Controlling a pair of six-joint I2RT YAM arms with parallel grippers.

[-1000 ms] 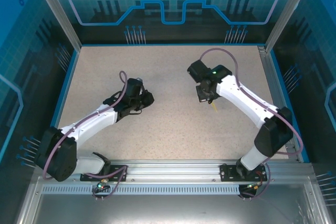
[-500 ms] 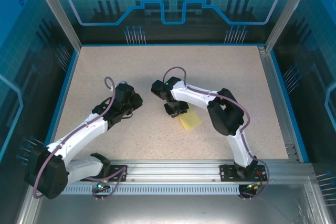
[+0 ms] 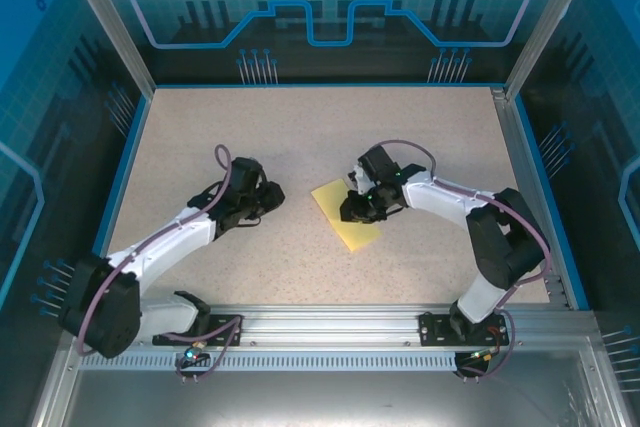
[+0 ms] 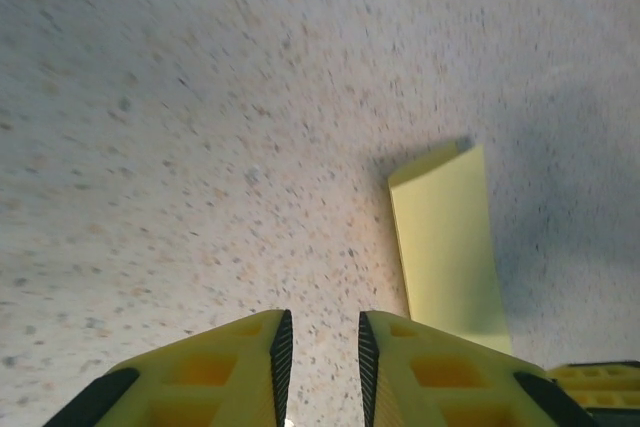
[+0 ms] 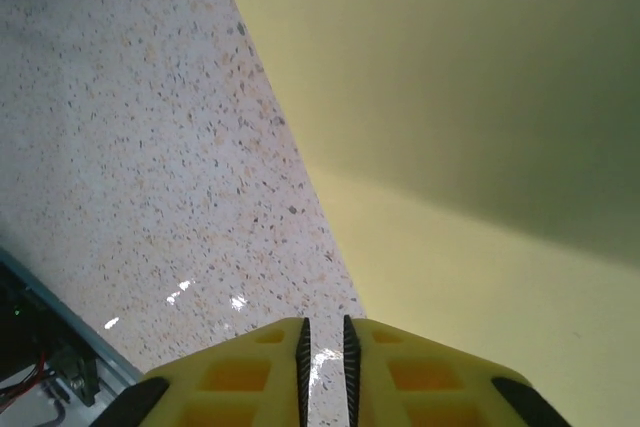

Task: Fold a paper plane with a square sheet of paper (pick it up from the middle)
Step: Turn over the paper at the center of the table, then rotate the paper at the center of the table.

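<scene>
We see the thin yellow sheet of paper (image 3: 358, 234) lying flat mid-table on the speckled beige tabletop (image 3: 200, 137). The right gripper (image 5: 323, 347) sits over its edge, barely ajar, empty. The left gripper (image 4: 320, 347) is nearby, slightly open, empty.

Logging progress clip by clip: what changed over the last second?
The right pincer swung in from the right side and apparently let go of the yellow paper, which now lies flat on the table. It hovers over the paper's edge, jaws narrowly parted. The left pincer barely shifted and holds nothing.
</scene>
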